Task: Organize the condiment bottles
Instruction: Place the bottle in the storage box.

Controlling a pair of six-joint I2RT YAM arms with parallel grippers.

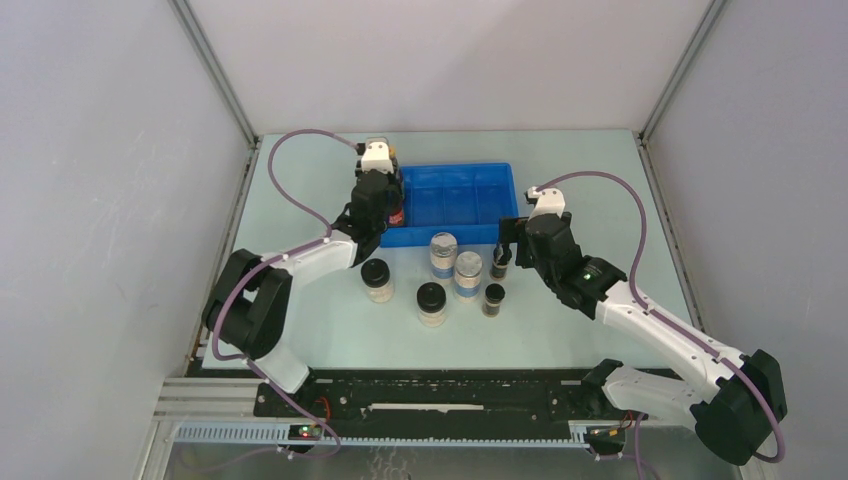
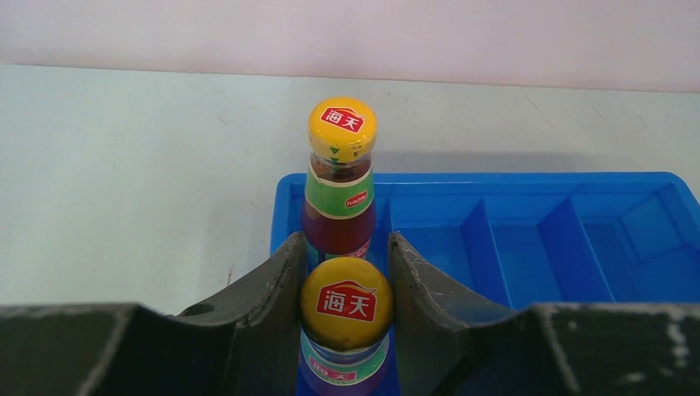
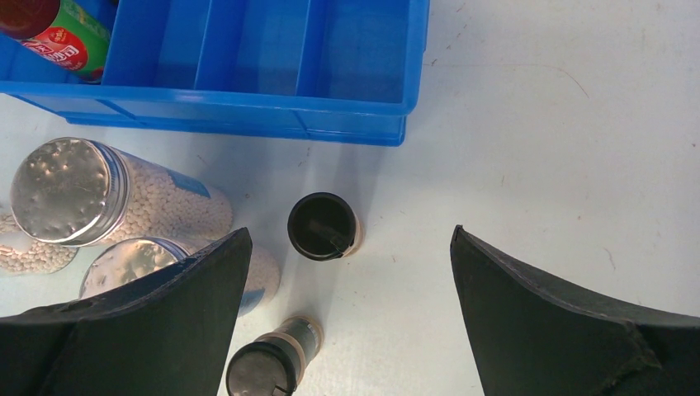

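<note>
Currently on view, largest first.

Table (image 1: 330, 340): pale surface, bearing everything listed below.

Blue tray (image 1: 460, 195): divided into side-by-side compartments and set at the far middle of the table.

Left gripper (image 2: 347, 247): reaches over the tray's left end, with its jaws drawn narrow on the cap and neck of a tall bottle.

Right gripper (image 3: 351, 235): held well above the table just in front of the tray's right near corner, jaws spread wide, gripping nothing.

Held bottle (image 2: 346, 304): red label, yellow cap, upright. It is clamped by the left gripper over the tray's leftmost compartment. Whether its base rests on the tray floor cannot be told, since the fingers hide it.

Second tall bottle (image 2: 341, 177): same kind, standing upright in that same compartment, just beyond the held bottle.

Far silver-lidded jar (image 1: 443, 252): blue band, upright on the table in front of the tray.

Near silver-lidded jar (image 1: 468, 272): just beside the far silver-lidded jar, to the right and nearer the arms.

Left black-lidded jar (image 1: 377, 279): pale contents, upright, left of the silver pair.

Right black-lidded jar (image 1: 431, 303): a match, standing nearer the arms.

Far vial (image 3: 322, 225): tiny, dark-capped, standing below the right gripper's spread fingers and apparently clear of both.

Near vial (image 1: 494, 299): a match, close by on the near side.
</note>
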